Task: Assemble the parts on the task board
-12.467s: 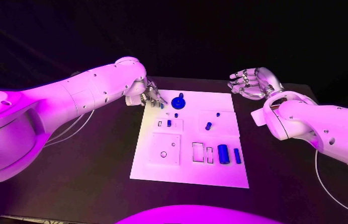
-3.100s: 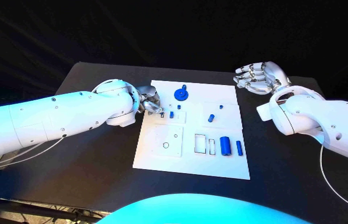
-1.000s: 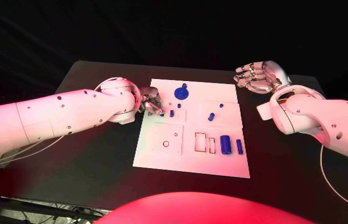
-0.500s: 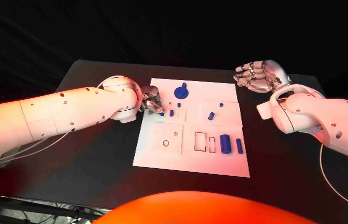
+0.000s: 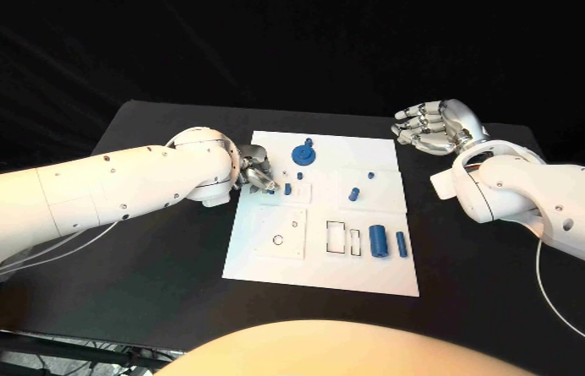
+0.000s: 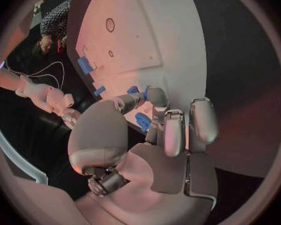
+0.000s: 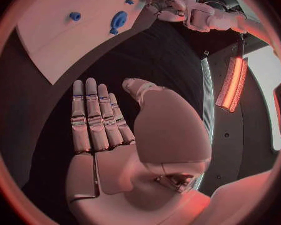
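Hovering at the left edge of the task board with the left hand: glossy silver metal with rounded pads. Curls the fingers in side by side, with the thumb tip and one fingertip drawn close together over a small blue piece. Cannot tell whether pinching it or only touching it.

Holds the right hand raised beside the board's far right corner, above the matte black table. Keeps the palm bare, the long fingers nearly straight and lying against one another, the thumb set apart. Clasps nothing.

Lying flat in the middle of the table, long side running away from the robot: a smooth white rectangular plate with shallow square panels. Has a round hole in the near left panel and two narrow rectangular outlines drawn just to its right.

Carrying blue plastic parts:
- round disc with a short stub, near the far edge
- short upright peg, just past the left fingertips
- stubby tilted peg on the right-hand panel, long axis slanting toward the far right
- thick cylinder and thinner bar, lying side by side just right of the outlines, both long axes running along the board's length, toward and away from the robot
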Robot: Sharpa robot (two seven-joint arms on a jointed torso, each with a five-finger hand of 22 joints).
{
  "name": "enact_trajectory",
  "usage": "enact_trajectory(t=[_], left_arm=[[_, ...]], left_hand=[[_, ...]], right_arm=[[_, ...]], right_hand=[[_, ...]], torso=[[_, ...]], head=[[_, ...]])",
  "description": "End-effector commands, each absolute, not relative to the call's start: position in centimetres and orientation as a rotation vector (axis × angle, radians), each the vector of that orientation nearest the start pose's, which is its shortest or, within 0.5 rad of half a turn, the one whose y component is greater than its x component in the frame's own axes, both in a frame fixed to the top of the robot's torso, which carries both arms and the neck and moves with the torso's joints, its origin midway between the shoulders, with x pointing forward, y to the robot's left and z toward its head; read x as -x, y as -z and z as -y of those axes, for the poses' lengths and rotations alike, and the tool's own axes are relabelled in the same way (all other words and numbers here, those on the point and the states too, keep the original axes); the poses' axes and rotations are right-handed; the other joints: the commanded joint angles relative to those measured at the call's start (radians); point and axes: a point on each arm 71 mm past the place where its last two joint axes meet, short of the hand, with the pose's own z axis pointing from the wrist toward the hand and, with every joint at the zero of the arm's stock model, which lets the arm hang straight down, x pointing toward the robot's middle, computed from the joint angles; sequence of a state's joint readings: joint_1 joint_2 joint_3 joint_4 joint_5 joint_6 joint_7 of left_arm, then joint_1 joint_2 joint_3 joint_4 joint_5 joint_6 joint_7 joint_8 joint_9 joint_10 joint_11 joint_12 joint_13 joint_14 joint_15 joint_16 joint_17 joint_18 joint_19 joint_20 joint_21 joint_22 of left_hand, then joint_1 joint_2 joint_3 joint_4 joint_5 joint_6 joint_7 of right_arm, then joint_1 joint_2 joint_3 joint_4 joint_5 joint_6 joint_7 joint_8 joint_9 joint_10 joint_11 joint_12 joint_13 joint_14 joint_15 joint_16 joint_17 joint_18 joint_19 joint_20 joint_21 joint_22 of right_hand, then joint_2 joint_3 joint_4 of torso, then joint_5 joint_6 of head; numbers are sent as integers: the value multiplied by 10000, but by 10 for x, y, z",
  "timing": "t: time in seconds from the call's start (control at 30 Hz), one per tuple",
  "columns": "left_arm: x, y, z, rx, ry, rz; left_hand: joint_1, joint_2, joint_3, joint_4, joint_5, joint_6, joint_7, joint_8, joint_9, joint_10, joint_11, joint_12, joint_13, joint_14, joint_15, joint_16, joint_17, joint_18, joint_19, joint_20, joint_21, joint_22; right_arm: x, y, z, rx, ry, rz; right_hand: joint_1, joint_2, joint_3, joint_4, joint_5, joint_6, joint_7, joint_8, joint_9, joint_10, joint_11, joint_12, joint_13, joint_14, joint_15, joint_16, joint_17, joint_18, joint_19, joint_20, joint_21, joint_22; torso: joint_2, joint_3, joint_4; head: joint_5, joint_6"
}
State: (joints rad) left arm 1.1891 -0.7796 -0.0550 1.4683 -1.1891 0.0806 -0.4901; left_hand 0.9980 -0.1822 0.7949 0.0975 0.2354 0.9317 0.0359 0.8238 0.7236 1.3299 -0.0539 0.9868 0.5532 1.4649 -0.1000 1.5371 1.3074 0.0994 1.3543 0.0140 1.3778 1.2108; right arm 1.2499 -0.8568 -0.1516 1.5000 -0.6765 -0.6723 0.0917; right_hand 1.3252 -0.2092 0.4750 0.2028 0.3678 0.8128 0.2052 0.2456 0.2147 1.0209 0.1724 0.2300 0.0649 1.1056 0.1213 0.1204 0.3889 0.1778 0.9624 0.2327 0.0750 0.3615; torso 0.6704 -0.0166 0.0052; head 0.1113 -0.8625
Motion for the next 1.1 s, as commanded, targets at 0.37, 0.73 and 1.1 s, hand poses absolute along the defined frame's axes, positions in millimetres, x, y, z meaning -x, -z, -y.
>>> enact_trajectory(t=[0.37,0.73,1.1], left_arm=[[-482,242,-202,1134,3642,-22839],[-486,241,-207,1415,3538,-22631],[-489,234,-209,2085,3857,-22176]], left_hand=[[-467,-120,-666,164,-115,400,-342,-81,-123,-34,-81,-44,-24,869,-77,19,1893,-194,29,-80,-3,-19],[-537,-259,-1860,916,-77,330,-298,-140,-201,-220,-45,-215,-267,814,-60,-75,1687,-137,-130,-71,-183,-289],[-351,-364,-2457,1401,-43,18,-201,-90,-154,-638,38,-529,-821,689,-11,-306,1210,-50,-377,-27,-455,-696]], right_arm=[[-491,190,235,-5985,-8976,-14848],[-491,190,236,-5987,-8965,-14846],[-491,190,236,-5991,-8959,-14844]], right_hand=[[-100,29,10,-50,57,-32,398,-46,-15,-20,31,-1,-7,73,17,-44,-11,46,83,12,-39,-10],[-112,23,16,-62,58,-36,399,-48,-20,-24,33,-1,-8,78,18,-58,-19,45,90,13,-38,-49],[-112,23,16,-62,58,-36,399,-48,-20,-24,33,-1,-8,78,18,-58,-19,45,90,13,-38,-49]], torso=[[-3,-5,3],[-4,-10,-1],[3,-11,-5]], head=[[-18,9],[-25,57],[-44,81]])
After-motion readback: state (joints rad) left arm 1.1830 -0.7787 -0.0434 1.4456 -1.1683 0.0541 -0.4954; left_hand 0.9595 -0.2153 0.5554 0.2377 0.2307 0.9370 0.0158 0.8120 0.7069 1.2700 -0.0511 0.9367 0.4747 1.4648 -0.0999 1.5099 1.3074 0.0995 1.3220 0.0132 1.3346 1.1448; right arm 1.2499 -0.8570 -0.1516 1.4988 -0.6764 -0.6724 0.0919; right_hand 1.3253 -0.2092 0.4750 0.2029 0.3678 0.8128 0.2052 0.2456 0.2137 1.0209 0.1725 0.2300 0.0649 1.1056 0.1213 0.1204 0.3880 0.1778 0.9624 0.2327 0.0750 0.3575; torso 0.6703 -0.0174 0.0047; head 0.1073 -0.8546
